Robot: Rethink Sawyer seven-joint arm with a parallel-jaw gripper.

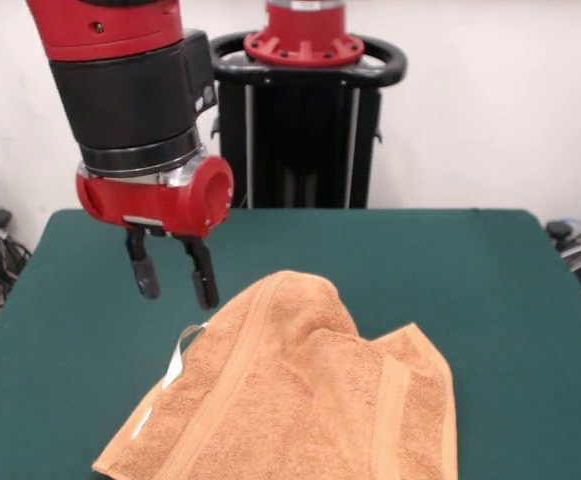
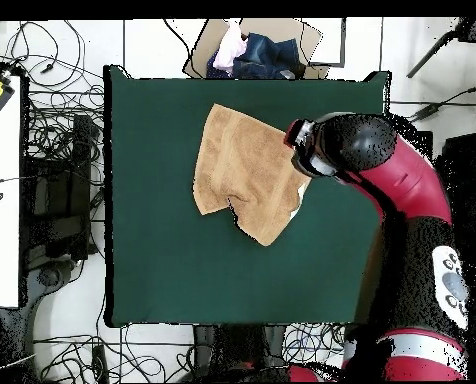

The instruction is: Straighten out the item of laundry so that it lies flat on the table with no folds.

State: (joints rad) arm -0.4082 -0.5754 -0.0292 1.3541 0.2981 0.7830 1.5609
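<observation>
Towel count is one: a single orange-tan towel (image 1: 300, 400) lies rumpled on the green table (image 1: 490, 270) in the front view, just below and to the picture's right of the gripper (image 1: 174, 285). It has a raised hump nearest the gripper, a crease running down from that hump, and a second flap folded over on the side away from the gripper. Two small white tags stick out of the towel's edge directly under the gripper. The gripper's two black fingers (image 1: 144, 270) hang apart with a clear gap between them, holding nothing, above the cloth and not touching it. One black pedestal (image 1: 305, 130) stands behind the gripper.

From overhead, the one towel (image 2: 244, 172) sits beside the arm's wrist (image 2: 317, 148), which overlaps its edge; the fingers are hidden under the wrist here. Beyond the table's (image 2: 182, 270) edge past the towel sits one cardboard box (image 2: 257, 50) holding bundled clothes.
</observation>
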